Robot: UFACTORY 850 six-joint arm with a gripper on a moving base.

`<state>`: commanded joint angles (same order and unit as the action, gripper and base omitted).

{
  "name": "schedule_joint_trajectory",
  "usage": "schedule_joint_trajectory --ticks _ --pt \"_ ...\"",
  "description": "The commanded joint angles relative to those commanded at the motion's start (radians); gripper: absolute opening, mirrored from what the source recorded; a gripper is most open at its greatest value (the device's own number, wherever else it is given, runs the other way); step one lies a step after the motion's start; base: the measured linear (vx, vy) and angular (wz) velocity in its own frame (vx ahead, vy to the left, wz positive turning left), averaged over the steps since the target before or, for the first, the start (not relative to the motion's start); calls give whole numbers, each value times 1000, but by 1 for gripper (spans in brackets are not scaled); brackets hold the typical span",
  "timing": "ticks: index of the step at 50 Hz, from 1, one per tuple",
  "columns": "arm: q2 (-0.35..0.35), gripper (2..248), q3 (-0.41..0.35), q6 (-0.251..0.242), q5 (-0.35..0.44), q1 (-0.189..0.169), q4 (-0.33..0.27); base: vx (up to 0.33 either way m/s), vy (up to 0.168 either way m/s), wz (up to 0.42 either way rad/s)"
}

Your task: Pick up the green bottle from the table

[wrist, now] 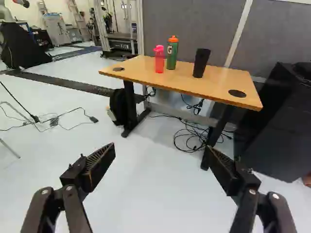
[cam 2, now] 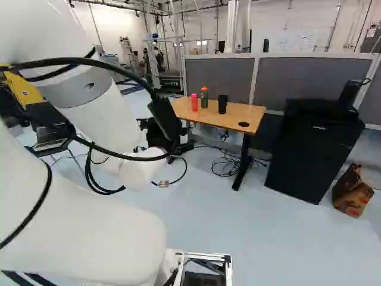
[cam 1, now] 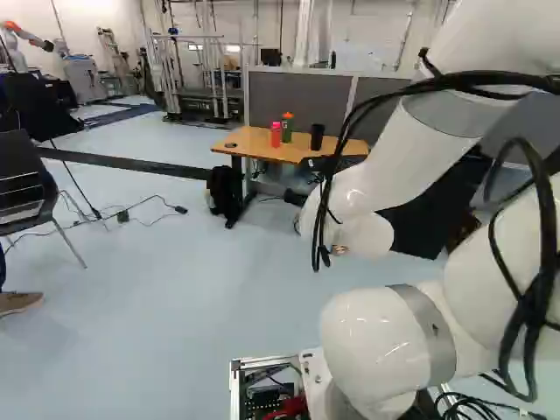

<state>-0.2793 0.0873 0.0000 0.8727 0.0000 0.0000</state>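
Green cylindrical plastic bottle [wrist: 172, 57], orange domed cap [wrist: 173, 39], pale mark. Translucent pinkish-red plastic bottle [wrist: 159, 62], hot-pink lid [wrist: 159, 48]; plain black tapered tumbler [wrist: 200, 63]. Tan rectangular wood-look tabletop [wrist: 141, 70]; plain grey flat partition panels [wrist: 194, 24]

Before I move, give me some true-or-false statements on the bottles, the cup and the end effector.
1. On the table, the green bottle stands between the red bottle and the black cup. True.
2. The end effector is open, with nothing gripped. True.
3. The green bottle has a black cap. False: its cap is orange.
4. The red bottle is lying on its side. False: it stands upright.
5. The black cup is on the floor. False: it stands on the table.
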Motion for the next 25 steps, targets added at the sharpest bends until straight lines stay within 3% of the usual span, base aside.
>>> schedule_joint_trajectory --ticks 25 --pt "0 247 0 0 0 0 0 0 0 0"
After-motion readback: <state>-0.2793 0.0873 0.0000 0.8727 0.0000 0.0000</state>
